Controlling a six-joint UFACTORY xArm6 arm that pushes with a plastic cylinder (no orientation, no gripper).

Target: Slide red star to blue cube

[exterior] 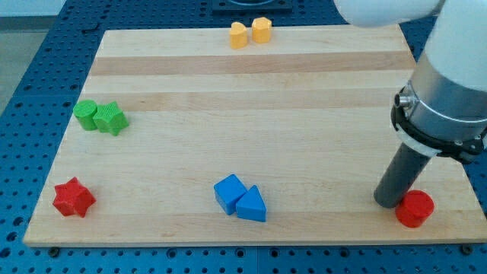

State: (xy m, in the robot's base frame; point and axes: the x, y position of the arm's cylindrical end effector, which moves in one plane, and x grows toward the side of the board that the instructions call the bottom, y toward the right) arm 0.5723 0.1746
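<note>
The red star (pixel 74 198) lies near the board's bottom left corner. The blue cube (pixel 229 192) sits at the bottom middle, touching a blue triangular block (pixel 251 205) on its right. My tip (pixel 390 203) is at the bottom right, far to the right of both, right beside a red cylinder (pixel 415 208).
A green cylinder (pixel 86 113) and a green star-like block (pixel 110 119) sit together at the left edge. Two yellow blocks (pixel 239 35) (pixel 262 30) sit at the top edge. The wooden board (pixel 251 91) lies on a blue perforated table.
</note>
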